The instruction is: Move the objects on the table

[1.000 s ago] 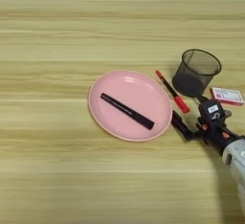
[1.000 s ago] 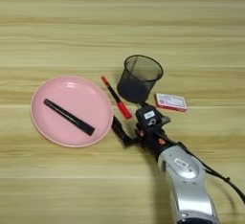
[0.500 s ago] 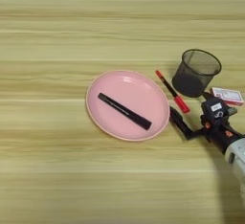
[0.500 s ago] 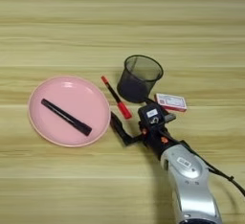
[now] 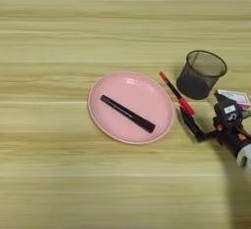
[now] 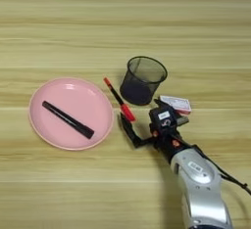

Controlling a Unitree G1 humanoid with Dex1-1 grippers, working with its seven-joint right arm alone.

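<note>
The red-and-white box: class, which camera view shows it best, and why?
The right eye view. There the red-and-white box lies whole on the table, right of the mesh cup and just behind the gripper. The left eye view shows it too, but it reaches the picture's right edge, partly behind the gripper.

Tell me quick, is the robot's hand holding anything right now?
Right hand: empty, hovering by the red-capped marker; it is open.

wooden table (image 5: 59, 22) fills frame | pink plate (image 5: 115, 127) at centre | red-capped marker (image 5: 175, 93) just right of plate, diagonal | mesh cup (image 5: 200, 74) upright, upper right | red-and-white box (image 6: 175, 103) flat, right of cup
</note>
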